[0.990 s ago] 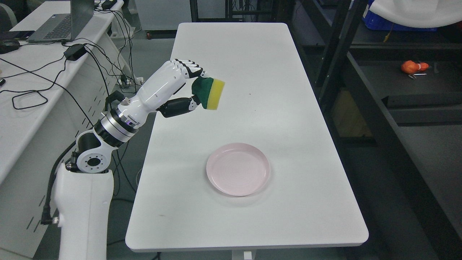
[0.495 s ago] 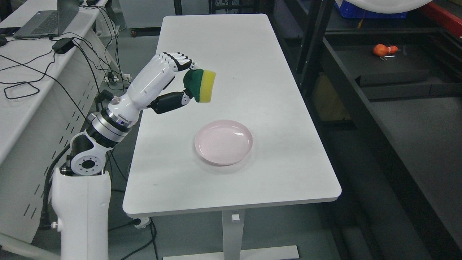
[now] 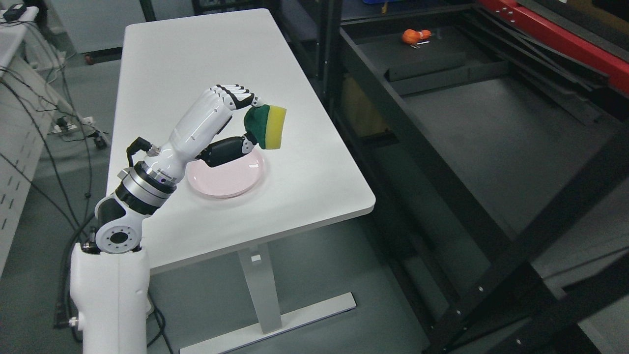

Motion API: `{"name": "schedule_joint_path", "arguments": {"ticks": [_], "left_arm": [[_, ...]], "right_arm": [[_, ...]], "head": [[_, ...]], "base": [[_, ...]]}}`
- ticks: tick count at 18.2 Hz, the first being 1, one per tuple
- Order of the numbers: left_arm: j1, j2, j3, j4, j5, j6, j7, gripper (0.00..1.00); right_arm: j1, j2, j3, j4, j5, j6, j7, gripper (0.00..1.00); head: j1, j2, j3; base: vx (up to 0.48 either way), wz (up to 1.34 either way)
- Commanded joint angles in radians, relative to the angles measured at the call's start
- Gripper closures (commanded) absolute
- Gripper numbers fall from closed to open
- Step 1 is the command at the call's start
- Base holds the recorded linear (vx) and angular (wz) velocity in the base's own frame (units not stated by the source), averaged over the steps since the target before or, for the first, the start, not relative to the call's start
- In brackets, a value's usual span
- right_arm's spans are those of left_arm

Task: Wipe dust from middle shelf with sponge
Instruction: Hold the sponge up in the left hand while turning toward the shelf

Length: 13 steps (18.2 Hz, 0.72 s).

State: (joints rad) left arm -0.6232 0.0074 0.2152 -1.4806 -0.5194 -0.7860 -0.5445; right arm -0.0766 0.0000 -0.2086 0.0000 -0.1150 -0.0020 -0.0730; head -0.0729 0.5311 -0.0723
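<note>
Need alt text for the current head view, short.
The robot's left hand grips a green-and-yellow sponge above a white table holding a pink plate. A dark metal shelf rack stands to the right.

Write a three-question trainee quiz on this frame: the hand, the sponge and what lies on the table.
1. True or false: the left hand holds the sponge clear of the table.
2. Which face of the sponge do the fingers grip? A) yellow foam B) green scouring pad C) neither
3. Fill in: the one thing lying on the table is a pink ____.

Key
1. True: the sponge hangs in the air above the tabletop.
2. B: the green side faces the hand and the yellow side points away toward the dark shelf.
3. plate, partly hidden behind the thumb.
</note>
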Motion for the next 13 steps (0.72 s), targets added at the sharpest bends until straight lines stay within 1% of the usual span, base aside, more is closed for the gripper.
{"name": "schedule_joint_path", "arguments": {"ticks": [1, 10, 13], "left_arm": [[0.025, 0.010, 0.026, -0.009, 0.001, 0.001, 0.011, 1.00], [0.025, 0.010, 0.020, -0.010, 0.001, 0.001, 0.015, 1.00], [0.017, 0.010, -0.008, -0.015, 0.001, 0.001, 0.015, 1.00]], "right_arm": [[0.000, -0.017, 0.000, -0.017, 0.000, 0.073, 0.001, 0.00], [0.000, -0.017, 0.000, -0.017, 0.000, 0.073, 0.001, 0.00], [0.000, -0.017, 0.000, -0.017, 0.000, 0.073, 0.001, 0.00]], "head": [[0.0000, 0.000, 0.000], [0.0000, 0.000, 0.000], [0.0000, 0.000, 0.000]], "base": [[-0.246, -0.70], [-0.228, -0.82], [-0.250, -0.86]]}}
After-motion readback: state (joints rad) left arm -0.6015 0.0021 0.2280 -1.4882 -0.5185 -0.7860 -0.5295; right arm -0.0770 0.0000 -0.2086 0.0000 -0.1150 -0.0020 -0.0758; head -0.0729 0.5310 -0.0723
